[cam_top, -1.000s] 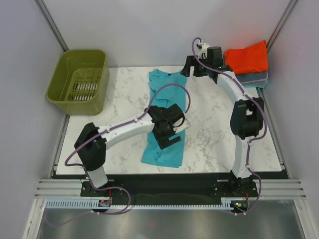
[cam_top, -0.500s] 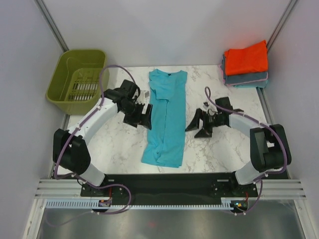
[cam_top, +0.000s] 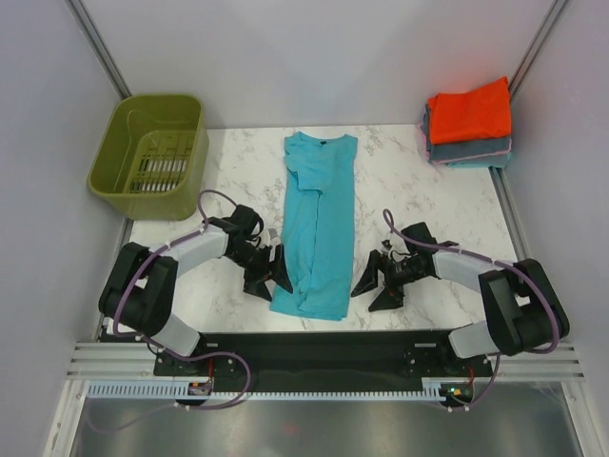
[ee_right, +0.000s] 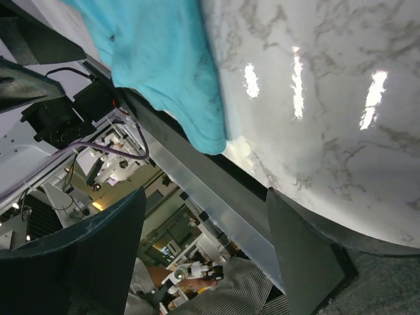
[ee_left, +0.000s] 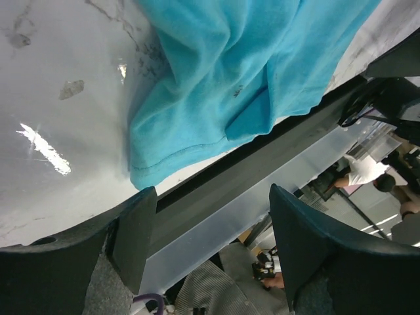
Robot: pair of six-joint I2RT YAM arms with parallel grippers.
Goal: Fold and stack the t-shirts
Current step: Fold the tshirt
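Olive basket (cam_top: pixel 152 143) sits at the far left corner. Left gripper (cam_top: pixel 269 279) is low at the near hem of the teal t-shirt (cam_top: pixel 319 219), jaws wide, empty. Right gripper (cam_top: pixel 372 291) is opposite on bare marble, gaping, holding nothing. Orange t-shirt (cam_top: pixel 471 109) tops the grey-blue t-shirt (cam_top: pixel 476 152) in the far right corner.

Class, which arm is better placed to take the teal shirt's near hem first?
Left, probably: the left gripper sits open beside the teal shirt's near corner; the right gripper stands a gap away.
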